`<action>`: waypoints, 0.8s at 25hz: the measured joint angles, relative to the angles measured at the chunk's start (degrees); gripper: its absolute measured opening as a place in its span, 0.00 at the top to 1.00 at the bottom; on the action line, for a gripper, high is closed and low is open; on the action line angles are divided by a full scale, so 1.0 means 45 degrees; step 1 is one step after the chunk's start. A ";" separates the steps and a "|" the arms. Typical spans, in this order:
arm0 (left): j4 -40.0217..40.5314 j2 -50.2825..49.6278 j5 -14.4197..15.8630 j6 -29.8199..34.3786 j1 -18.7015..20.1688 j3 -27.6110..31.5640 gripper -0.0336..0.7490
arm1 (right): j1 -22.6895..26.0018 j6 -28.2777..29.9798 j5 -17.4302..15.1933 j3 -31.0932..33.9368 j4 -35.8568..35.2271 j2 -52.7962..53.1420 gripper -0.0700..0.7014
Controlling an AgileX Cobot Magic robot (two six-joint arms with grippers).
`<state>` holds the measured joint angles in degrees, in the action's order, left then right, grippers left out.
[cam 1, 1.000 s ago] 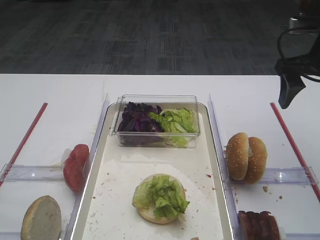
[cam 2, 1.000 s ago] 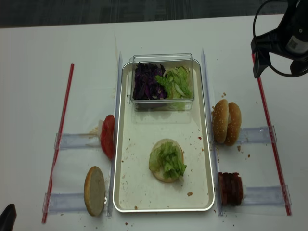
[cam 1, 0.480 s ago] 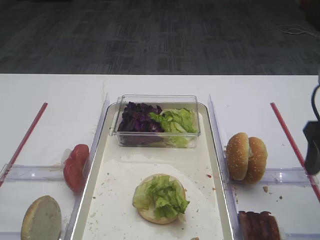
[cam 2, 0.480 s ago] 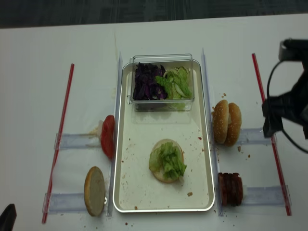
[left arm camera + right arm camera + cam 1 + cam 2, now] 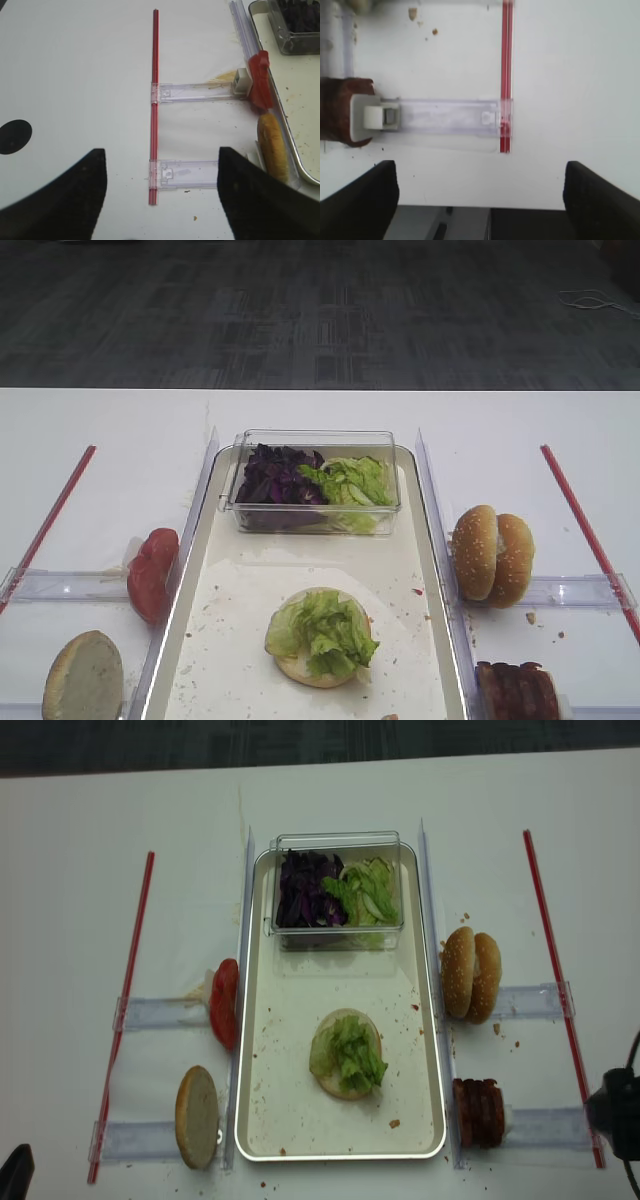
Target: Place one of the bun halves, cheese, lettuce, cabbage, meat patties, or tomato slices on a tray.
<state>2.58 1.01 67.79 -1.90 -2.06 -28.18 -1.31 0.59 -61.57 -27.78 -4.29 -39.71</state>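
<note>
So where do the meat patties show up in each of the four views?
Exterior high: meat patties at the bottom right corner, partly cut off, right of the tray.
Realsense: lower right, just outside the tray's right rim.
Right wrist: at the left edge, partly cut off.
Left wrist: not in view.
Shared landmark: the clear holder beside the patties, running to the right red strip; also seen from the right wrist.

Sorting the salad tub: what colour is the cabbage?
Dark purple cabbage, beside green lettuce; clearest in exterior high view.
</note>
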 joint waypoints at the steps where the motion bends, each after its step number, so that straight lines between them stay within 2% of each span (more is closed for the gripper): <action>1: 0.0000 0.0000 0.0000 0.0000 0.0000 0.0000 0.36 | 0.0000 0.0000 0.0000 0.0025 0.0043 0.0762 0.02; 12: 0.0000 0.0000 0.0000 0.0000 0.0000 0.0000 0.36 | 0.0021 0.0164 -0.0426 0.0077 0.0284 0.8315 0.02; 20: 0.0000 0.0000 0.0000 0.0000 0.0000 0.0000 0.36 | 0.0021 0.0161 -0.0512 0.0077 0.0360 0.9016 0.02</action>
<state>2.58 1.01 67.79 -1.90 -2.06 -28.18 -1.21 1.32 -63.87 -27.43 -2.67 0.86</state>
